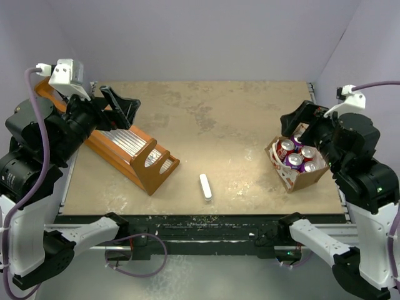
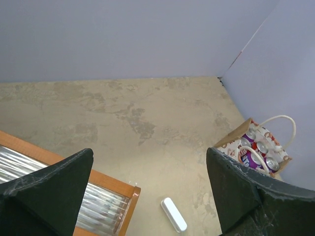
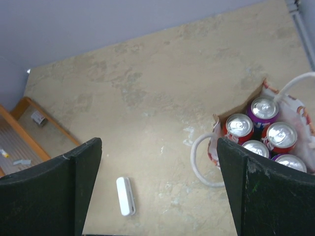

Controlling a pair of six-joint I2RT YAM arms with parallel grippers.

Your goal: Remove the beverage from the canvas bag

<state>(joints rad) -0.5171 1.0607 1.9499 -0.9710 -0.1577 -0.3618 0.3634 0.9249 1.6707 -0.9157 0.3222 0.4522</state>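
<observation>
The canvas bag stands at the table's right side, brown with white printed panels and white loop handles. It holds several red and purple beverage cans, tops up. The bag and the cans show at the right of the right wrist view. The bag is also in the left wrist view. My right gripper is open and empty, hovering high above the bag's far left side. My left gripper is open and empty above the rack at the far left.
A long orange wooden rack with ribbed metal inside lies diagonally at the left. A small white oblong object lies near the front edge, also in the wrist views. Purple walls enclose the table.
</observation>
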